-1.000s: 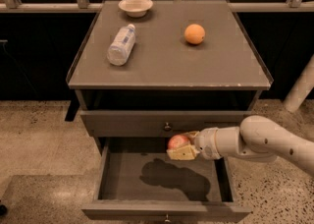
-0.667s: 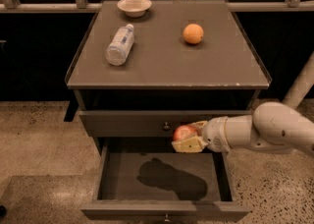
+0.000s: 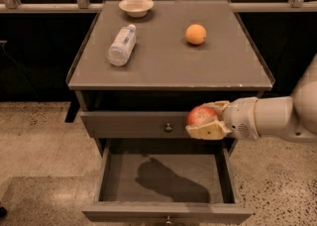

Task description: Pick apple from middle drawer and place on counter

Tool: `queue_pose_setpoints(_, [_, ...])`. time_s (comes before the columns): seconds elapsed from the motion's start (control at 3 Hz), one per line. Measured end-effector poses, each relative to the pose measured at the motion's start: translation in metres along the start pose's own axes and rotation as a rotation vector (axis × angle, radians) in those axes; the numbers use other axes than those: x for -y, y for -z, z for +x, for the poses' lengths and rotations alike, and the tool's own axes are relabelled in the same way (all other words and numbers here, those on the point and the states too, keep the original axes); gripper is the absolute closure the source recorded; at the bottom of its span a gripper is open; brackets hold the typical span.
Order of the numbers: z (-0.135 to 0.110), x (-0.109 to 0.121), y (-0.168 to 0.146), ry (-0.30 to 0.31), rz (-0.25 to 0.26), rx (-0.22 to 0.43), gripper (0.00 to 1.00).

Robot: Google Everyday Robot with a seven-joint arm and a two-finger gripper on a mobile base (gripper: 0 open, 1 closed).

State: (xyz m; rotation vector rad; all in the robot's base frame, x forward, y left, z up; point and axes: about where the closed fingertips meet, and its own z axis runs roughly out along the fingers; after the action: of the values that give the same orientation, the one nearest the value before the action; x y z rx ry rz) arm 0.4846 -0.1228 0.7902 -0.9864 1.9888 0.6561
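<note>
In the camera view, we saw the gripper (image 3: 202, 119) out in front of the cabinet, just below the front edge of the counter (image 3: 168, 69) and toward its front right corner. Its two pale fingers were closed on the apple (image 3: 199, 114), one above and one beneath. The apple hung above the open middle drawer (image 3: 105, 170), level with the shut drawer front (image 3: 129, 125) over it, and touched only the fingers. The drawer floor showed nothing but the arm's shadow.

We judged the apple light and firm enough to take a steady squeeze. Its glossy skin looked slippery, though, and a round body can turn between two flat fingers. The best hold seemed to be across its widest part, as it appeared to be held here, with pressure kept moderate so the flesh was not bruised.

On the counter, a bottle (image 3: 122, 45) lay on its side toward the left edge. An orange (image 3: 195, 34) sat right of centre toward the back, and a bowl (image 3: 136, 6) stood by the back edge. We thought the apple might roll once let go, so a low, gentle release near the front right corner, well apart from the orange, seemed wise.
</note>
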Motion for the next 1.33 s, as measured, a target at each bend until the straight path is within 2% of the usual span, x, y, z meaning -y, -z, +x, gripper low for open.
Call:
queue_pose_setpoints(0.33, [-0.031,-0.011,0.013,0.081,-0.007,0.059,1.0])
queue_pose_setpoints(0.67, [-0.033,-0.012,0.013,0.09,-0.008,0.061,1.0])
queue_pose_setpoints(1.0, [-0.048,-0.021,0.019,0.139,0.024,0.083,1.0])
queue_pose_setpoints(1.33, [-0.082,-0.021,0.036,0.216,0.061,0.123,1.0])
